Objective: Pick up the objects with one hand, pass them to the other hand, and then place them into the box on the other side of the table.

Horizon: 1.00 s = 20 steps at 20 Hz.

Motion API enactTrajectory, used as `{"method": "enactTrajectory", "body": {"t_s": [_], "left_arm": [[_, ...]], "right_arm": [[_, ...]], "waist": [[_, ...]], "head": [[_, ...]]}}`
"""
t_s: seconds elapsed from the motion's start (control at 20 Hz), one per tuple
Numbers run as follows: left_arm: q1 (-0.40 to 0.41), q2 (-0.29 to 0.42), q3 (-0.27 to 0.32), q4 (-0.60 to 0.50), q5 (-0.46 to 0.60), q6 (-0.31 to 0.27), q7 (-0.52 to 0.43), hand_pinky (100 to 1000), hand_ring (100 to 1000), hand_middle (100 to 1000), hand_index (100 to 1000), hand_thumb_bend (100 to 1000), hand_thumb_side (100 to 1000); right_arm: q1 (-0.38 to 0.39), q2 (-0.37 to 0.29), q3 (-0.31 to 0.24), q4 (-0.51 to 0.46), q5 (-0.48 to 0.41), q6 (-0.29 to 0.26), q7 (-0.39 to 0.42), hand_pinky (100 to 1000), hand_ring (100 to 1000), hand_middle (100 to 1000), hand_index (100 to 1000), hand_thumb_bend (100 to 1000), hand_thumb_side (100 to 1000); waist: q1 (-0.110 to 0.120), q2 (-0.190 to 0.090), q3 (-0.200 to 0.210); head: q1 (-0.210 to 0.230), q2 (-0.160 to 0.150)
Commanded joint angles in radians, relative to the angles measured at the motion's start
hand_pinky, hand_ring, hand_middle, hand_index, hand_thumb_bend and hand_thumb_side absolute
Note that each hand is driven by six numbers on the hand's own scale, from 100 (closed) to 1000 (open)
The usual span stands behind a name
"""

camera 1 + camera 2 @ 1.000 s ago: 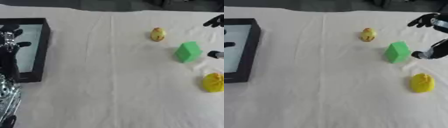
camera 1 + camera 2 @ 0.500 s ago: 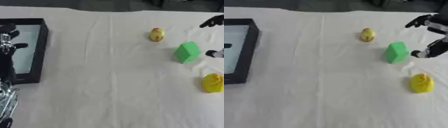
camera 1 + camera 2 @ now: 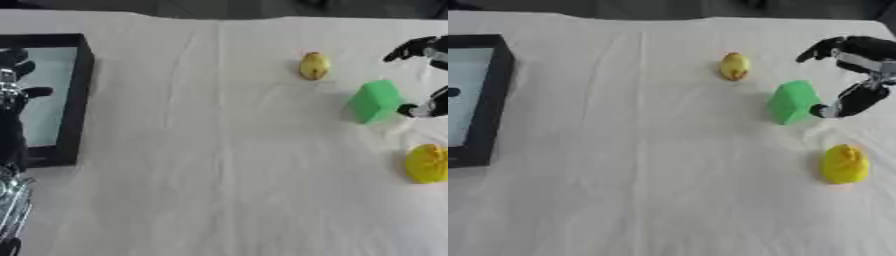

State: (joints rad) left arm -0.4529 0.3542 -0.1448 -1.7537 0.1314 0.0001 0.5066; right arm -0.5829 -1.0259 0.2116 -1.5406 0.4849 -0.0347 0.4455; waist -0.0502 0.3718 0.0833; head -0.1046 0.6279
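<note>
Right robot hand [image 3: 852, 75] spread apart at right side of the cloth-covered worktop [image 3: 649, 165], thumb tip above the green block [image 3: 792, 101], not yet touching it. Small yellow object [image 3: 734, 65] lies beyond the block, larger yellow object [image 3: 844, 163] nearer. Black box [image 3: 61, 95] at left edge. Left robot hand [image 3: 16, 87] over the box, fingers relaxed, holding nothing.

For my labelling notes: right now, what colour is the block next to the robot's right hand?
Green; the block shows best in the right eye view.
</note>
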Motion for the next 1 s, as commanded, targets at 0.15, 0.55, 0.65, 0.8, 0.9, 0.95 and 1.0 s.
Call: {"method": "enactTrajectory", "body": {"t_s": [0.15,0.55,0.65,0.8,0.9,0.95,1.0], "left_arm": [[-0.015,0.018,-0.001,-0.015,0.007,0.000,-0.005,612,812,761,772,100,739],[-0.020,0.019,-0.007,-0.015,0.011,0.001,-0.011,612,813,761,772,100,740],[-0.023,0.018,-0.007,-0.016,0.012,0.001,-0.011,612,813,761,772,100,740],[-0.024,0.018,-0.007,-0.017,0.013,0.001,-0.011,612,814,762,772,100,741],[-0.025,0.018,-0.008,-0.017,0.014,0.002,-0.012,612,814,762,771,100,741],[-0.025,0.018,-0.009,-0.017,0.015,0.002,-0.012,612,814,762,770,100,741],[-0.025,0.018,-0.009,-0.017,0.015,0.002,-0.013,613,814,762,770,100,741]], "right_arm": [[-0.033,-0.010,-0.006,0.038,0.060,-0.019,-0.002,947,904,878,918,456,100],[-0.051,0.011,-0.005,0.071,0.095,-0.042,-0.013,945,900,877,914,446,100],[-0.052,0.016,-0.002,0.080,0.101,-0.046,-0.012,946,900,878,914,446,100],[-0.054,0.023,-0.001,0.097,0.117,-0.050,-0.016,947,901,885,915,446,100],[-0.057,0.027,0.000,0.111,0.128,-0.053,-0.022,950,903,883,915,444,100],[-0.059,0.029,-0.001,0.118,0.135,-0.054,-0.023,950,903,883,915,444,100],[-0.062,0.032,-0.002,0.125,0.140,-0.055,-0.026,949,902,883,915,443,100]], "waist": [[0.003,-0.014,0.001],[0.004,-0.003,0.004],[0.004,0.001,0.007],[0.005,0.005,0.009],[0.006,0.007,0.009],[0.006,0.007,0.009],[0.006,0.008,0.009]], "head": [[-0.004,-0.015],[-0.011,-0.018],[-0.013,-0.020],[-0.014,-0.021],[-0.013,-0.021],[-0.013,-0.022],[-0.013,-0.023]]}}
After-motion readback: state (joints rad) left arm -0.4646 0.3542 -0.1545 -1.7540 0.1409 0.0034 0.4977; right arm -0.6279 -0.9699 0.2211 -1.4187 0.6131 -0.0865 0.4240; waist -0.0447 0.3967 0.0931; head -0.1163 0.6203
